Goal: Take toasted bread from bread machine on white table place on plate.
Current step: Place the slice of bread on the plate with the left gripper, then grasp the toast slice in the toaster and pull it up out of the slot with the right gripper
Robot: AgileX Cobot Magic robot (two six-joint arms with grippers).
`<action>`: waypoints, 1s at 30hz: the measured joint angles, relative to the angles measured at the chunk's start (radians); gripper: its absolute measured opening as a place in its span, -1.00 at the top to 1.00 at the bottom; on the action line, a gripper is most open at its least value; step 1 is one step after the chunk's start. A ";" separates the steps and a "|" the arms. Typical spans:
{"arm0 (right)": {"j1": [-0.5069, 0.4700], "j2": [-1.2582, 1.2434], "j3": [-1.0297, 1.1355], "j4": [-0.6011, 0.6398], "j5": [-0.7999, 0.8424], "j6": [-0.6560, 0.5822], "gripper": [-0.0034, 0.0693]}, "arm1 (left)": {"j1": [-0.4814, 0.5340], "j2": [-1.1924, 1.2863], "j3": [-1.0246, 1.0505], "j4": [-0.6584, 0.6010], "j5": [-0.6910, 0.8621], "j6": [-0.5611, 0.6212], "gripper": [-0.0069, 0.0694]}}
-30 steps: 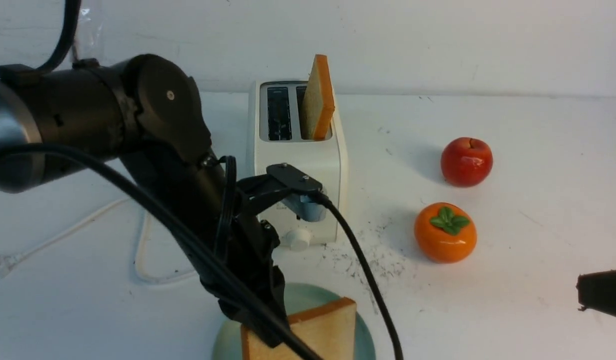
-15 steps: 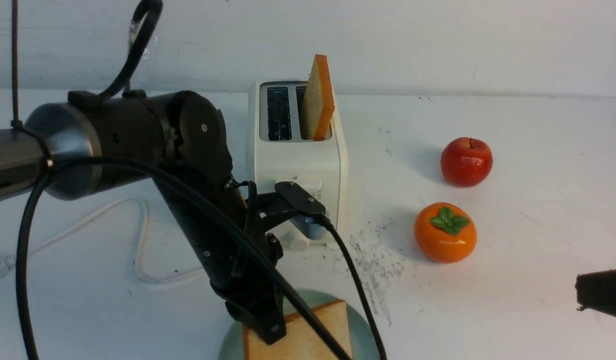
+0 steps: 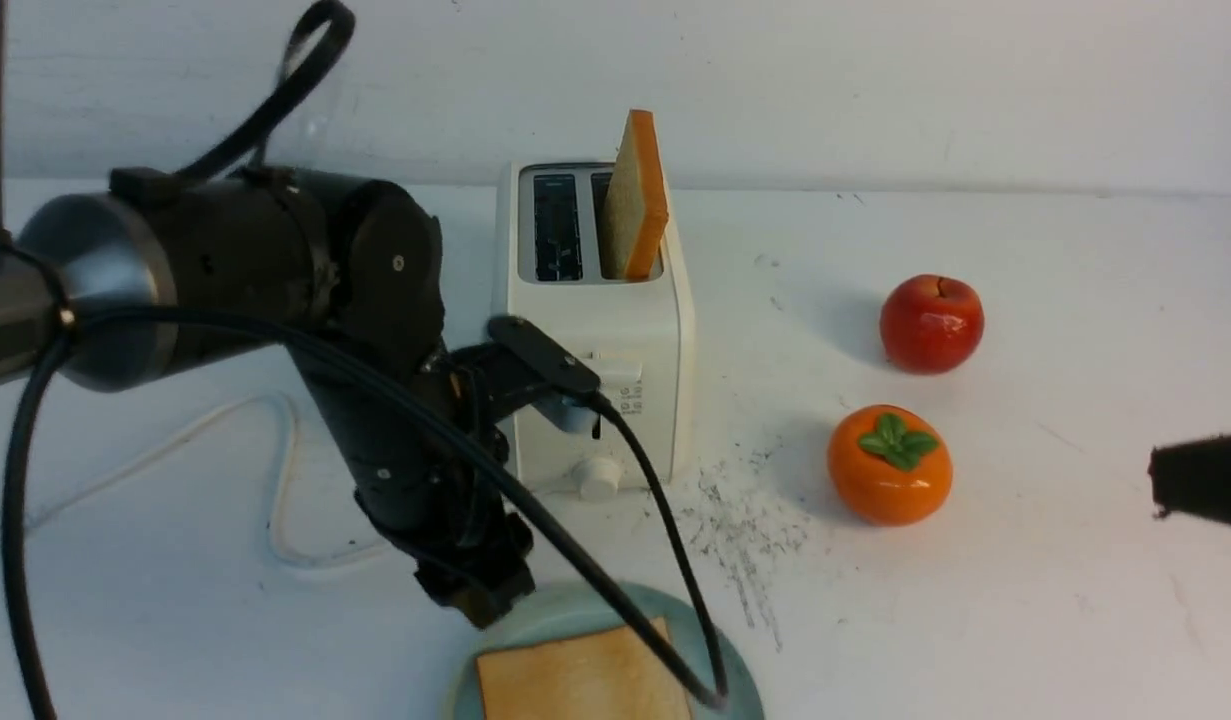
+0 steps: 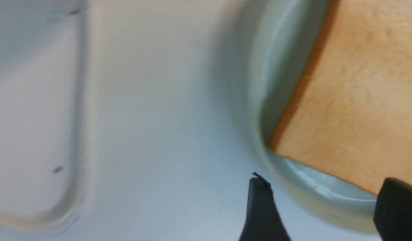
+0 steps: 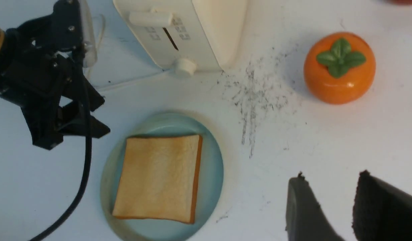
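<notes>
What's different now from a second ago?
The left pincer has let go of the bread slice and backed off toward its own left, its tips now open. That slice now lies flat on the plate. The other slice, the toaster and both fruits stayed put.

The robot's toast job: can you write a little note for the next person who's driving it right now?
Left gripper: open, empty, beside the plate.
Right gripper: open, empty, over the table.
Plate: in front of the toaster, one slice of toast lying flat on it.
Other slice: tilted up out of the toaster's right slot.
Done: one slice on the plate.
Left: take the other slice out and put it on the plate too.
</notes>
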 joint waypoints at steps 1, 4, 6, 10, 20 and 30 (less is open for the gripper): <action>0.010 0.049 -0.056 0.000 0.006 -0.050 0.28 | 0.000 -0.034 -0.018 0.056 -0.002 -0.099 -0.22; 0.037 0.124 -0.117 0.008 0.003 -0.096 0.32 | 0.000 -0.103 -0.043 0.150 -0.003 -0.280 0.05; 0.097 0.246 -0.185 0.012 -0.013 -0.117 0.39 | 0.000 -0.202 -0.047 0.233 0.013 -0.431 0.58; 0.189 0.417 -0.294 0.014 -0.075 -0.119 0.44 | 0.000 -0.420 -0.017 0.278 0.040 -0.569 0.86; 0.237 0.811 -0.645 0.018 -0.224 -0.032 -0.12 | 0.000 -0.985 0.279 0.279 -0.070 -0.783 0.86; 0.237 1.083 -0.862 0.058 -0.316 -0.017 -0.59 | 0.000 -1.240 0.606 0.161 -0.074 -0.834 0.86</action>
